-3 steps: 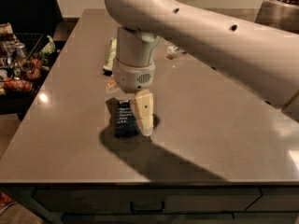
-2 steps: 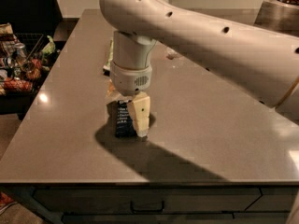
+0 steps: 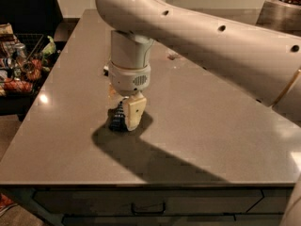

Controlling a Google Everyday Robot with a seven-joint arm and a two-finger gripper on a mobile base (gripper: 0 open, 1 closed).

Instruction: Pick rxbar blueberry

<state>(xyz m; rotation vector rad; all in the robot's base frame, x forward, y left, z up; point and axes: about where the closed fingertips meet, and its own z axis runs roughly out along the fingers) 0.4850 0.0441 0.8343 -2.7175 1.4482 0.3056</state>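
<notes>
One big white arm (image 3: 202,36) reaches down over the grey table (image 3: 197,126), and the gripper (image 3: 124,122) is right at the surface, towards the table's front left. The rxbar blueberry (image 3: 116,120), dark blue, sits on the table tight against the gripper, half hidden by it. Clamped or loose? I cannot tell. A wire basket (image 3: 19,55) of snacks stands beyond the table's left edge.

Occlusions at the gripper (image 3: 126,118).
Down at the tabletop (image 3: 202,126), the gripper covered the right part of the rxbar blueberry (image 3: 116,120); wrapper text was illegible. The arm (image 3: 211,36) was cut off at right edge.
</notes>
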